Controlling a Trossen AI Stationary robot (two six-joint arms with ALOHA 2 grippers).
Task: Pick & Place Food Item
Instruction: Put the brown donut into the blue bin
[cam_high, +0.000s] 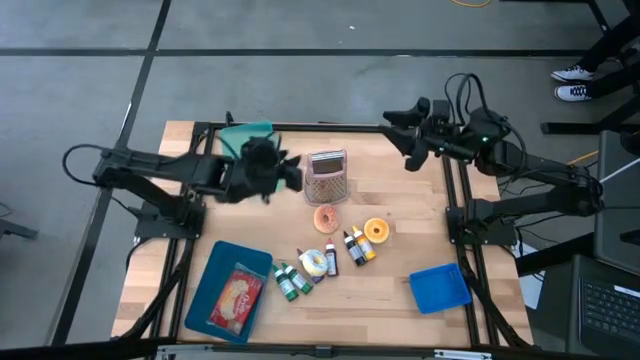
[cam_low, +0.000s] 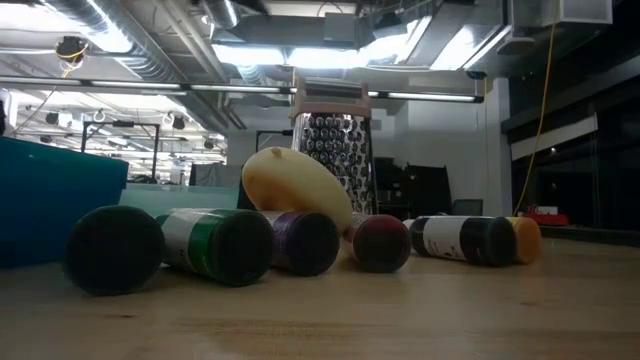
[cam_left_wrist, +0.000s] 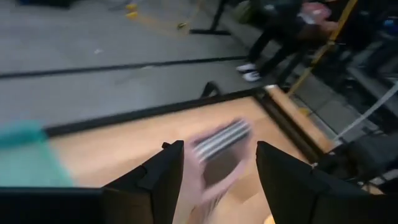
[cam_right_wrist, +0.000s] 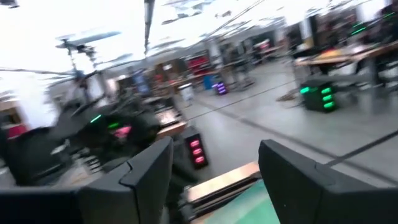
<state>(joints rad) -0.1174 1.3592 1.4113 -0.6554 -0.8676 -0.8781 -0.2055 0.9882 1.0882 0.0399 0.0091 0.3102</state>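
The food items I'm after sit in a loose cluster on the middle of my table (cam_high: 400, 210): a pink-frosted doughnut (cam_high: 325, 218) just in front of the metal grater (cam_high: 326, 175), an orange doughnut (cam_high: 376, 230) to its right, and a pale one (cam_high: 314, 262) nearer the front edge. Small bottles (cam_high: 356, 246) lie on their sides between and around them, with green-capped ones (cam_high: 290, 282) toward the left. In the low view the pale doughnut (cam_low: 296, 188) leans tilted above the row of lying bottles (cam_low: 215, 245), the grater (cam_low: 335, 145) upright behind it.

My left gripper (cam_high: 292, 172) hovers just left of the grater, well above the wood as far as I can judge; its fingers (cam_left_wrist: 158, 180) stand spread with nothing between them, and the grater (cam_left_wrist: 222, 140) shows blurred beyond.

A blue tray (cam_high: 228, 290) at the front left holds a red packet (cam_high: 236, 298). A blue lid (cam_high: 439, 288) (or a shallow tray, I can't tell) lies front right. A teal bin (cam_high: 246, 135) sits at the back left.

My right gripper (cam_high: 402, 135) waits at the back right edge, fingers (cam_right_wrist: 149, 171) spread and empty.
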